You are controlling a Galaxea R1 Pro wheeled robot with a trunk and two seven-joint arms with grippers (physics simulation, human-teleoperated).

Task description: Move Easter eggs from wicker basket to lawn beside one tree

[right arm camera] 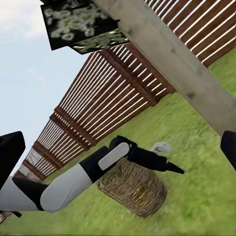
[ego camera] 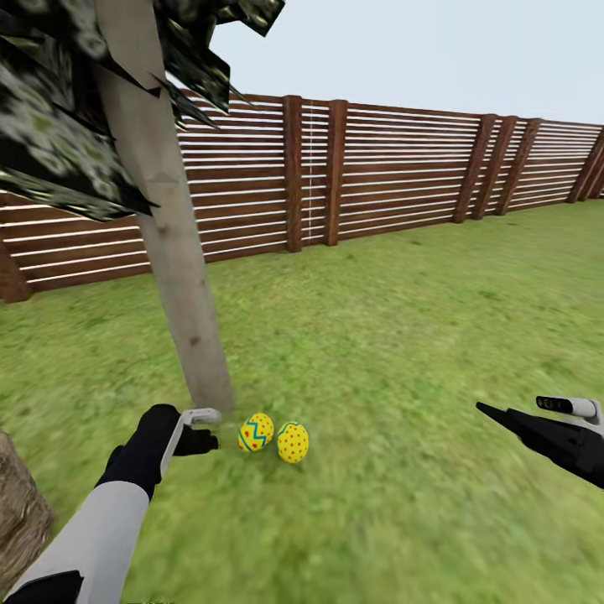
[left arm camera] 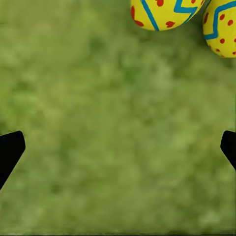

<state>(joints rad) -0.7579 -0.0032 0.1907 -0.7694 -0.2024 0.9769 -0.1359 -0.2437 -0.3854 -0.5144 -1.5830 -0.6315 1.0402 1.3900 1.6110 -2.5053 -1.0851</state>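
Two yellow Easter eggs lie side by side on the lawn (ego camera: 403, 335) at the foot of the tree (ego camera: 172, 252): one with blue zigzags (ego camera: 256, 432), one with red dots (ego camera: 293, 442). My left gripper (ego camera: 210, 428) hovers just left of them, open, with nothing but grass between its fingertips (left arm camera: 10, 152). Both eggs (left arm camera: 162, 12) (left arm camera: 221, 27) sit beyond its reach line. The wicker basket (ego camera: 17, 503) stands behind my left arm. A yellowish patch shows in the basket (right arm camera: 132, 187); I cannot tell if it is an egg. My right gripper (ego camera: 508, 404) hangs open over bare grass far to the right.
A brown slat fence (ego camera: 377, 168) runs across the back of the garden. Dark speckled foliage (ego camera: 50, 126) hangs low beside the trunk. Open grass stretches between the eggs and my right arm.
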